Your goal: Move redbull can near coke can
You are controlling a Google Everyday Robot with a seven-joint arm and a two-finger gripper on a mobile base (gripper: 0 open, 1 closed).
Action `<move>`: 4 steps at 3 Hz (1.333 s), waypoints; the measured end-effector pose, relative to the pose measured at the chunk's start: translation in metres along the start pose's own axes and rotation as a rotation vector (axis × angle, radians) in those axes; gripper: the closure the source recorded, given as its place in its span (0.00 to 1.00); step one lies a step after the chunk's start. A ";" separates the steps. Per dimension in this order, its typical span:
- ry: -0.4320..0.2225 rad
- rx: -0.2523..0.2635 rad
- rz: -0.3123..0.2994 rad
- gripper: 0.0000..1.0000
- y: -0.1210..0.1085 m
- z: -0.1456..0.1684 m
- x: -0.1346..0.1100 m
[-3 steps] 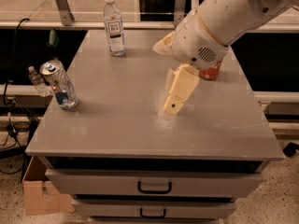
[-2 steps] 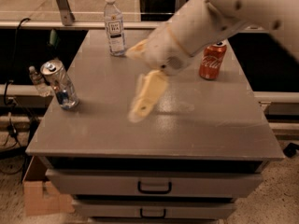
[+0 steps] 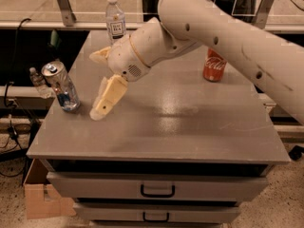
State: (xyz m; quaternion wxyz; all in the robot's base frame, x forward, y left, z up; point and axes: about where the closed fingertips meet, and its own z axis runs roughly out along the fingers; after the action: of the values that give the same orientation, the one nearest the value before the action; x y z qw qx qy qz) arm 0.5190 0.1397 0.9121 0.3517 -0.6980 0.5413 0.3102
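The redbull can [image 3: 62, 86], silver with blue patches and a shiny top, stands upright near the left edge of the grey table [image 3: 190, 127]. The coke can [image 3: 214, 63], red with white script, stands upright at the right rear, partly behind my arm. My gripper [image 3: 97, 103] hangs above the table a little right of the redbull can, not touching it. One cream finger [image 3: 108, 97] points down and left; the other shows as a tip near my wrist [image 3: 99, 56].
A clear water bottle [image 3: 115, 22] with a white cap stands at the table's rear edge. My large arm spans from the upper right across the table. Drawers with handles [image 3: 157, 191] lie below the front edge. A cardboard box [image 3: 40, 201] sits on the floor at left.
My arm and gripper have swung left across the table, from near the coke can to beside the redbull can. The cans and bottle have not moved.
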 end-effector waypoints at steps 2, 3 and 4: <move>-0.176 0.001 0.053 0.00 -0.030 0.054 -0.014; -0.253 -0.005 0.104 0.24 -0.034 0.081 -0.023; -0.293 0.009 0.142 0.49 -0.035 0.088 -0.024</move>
State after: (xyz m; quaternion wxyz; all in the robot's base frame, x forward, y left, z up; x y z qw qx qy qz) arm 0.5431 0.2311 0.8873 0.4074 -0.6036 0.5335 0.4302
